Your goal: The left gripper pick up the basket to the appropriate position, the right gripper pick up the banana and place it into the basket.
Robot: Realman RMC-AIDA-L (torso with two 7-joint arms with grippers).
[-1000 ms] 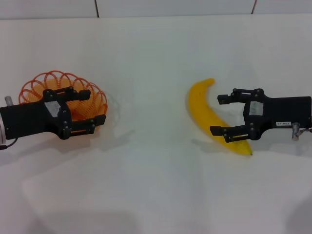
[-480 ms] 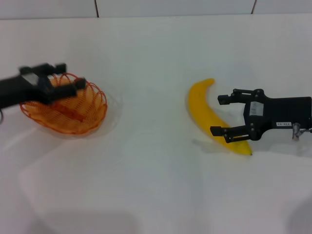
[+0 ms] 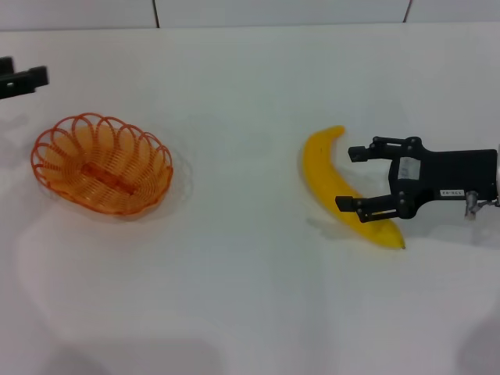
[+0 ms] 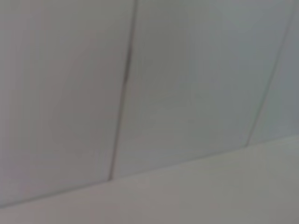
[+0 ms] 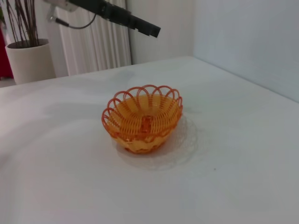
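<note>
The basket [image 3: 102, 164] is seen upright on the white counter [image 3: 234, 297], at the left, untouched. The left gripper [image 3: 23, 80] is seen only at the far left edge, raised and well apart from the basket; whether its jaws are open cannot be told.

The banana [image 3: 332, 181] lies flat at the right. The right gripper [image 3: 355, 177] is positioned above and beside its middle, jaws spread wide, one finger over the fruit and the other to its right, nothing yet held.

Step judged in hand: the left gripper's withdrawal from the basket, the basket being taken as already placed. Next move: right gripper to be lowered and its jaws closed across the banana, then a lift and a carry leftward to above the basket.
</note>
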